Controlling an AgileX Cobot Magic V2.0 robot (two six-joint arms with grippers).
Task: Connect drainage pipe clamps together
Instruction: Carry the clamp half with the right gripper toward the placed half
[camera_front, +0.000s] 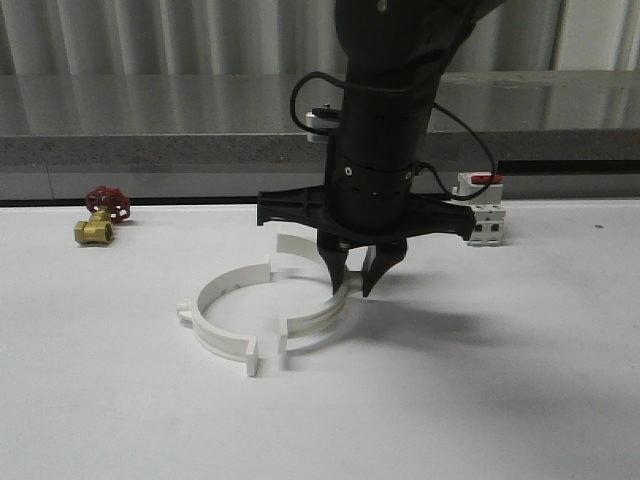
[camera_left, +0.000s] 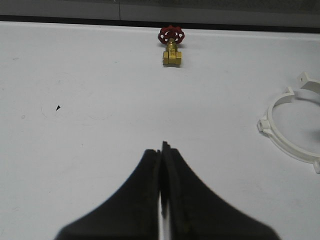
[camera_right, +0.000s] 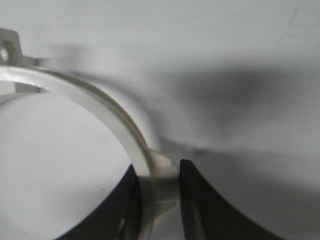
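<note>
Two white drainage pipe clamps lie on the white table (camera_front: 520, 400) as a rough ring. The left clamp (camera_front: 213, 318) lies flat with its tab pointing left. The right clamp (camera_front: 312, 318) sits beside it; a narrow gap separates their near flanges, and the far flanges are apart too. My right gripper (camera_front: 353, 283) points down and is shut on the right clamp's wall at its outer tab (camera_right: 161, 176), one finger inside the arc (camera_right: 100, 102) and one outside. My left gripper (camera_left: 162, 150) is shut with nothing in it, well to the left of the left clamp (camera_left: 287, 148).
A brass valve with a red handwheel (camera_front: 102, 214) (camera_left: 171, 46) stands at the far left of the table. A white boxy breaker with a red top (camera_front: 481, 208) stands at the far right, behind the right arm. A grey ledge runs along the back.
</note>
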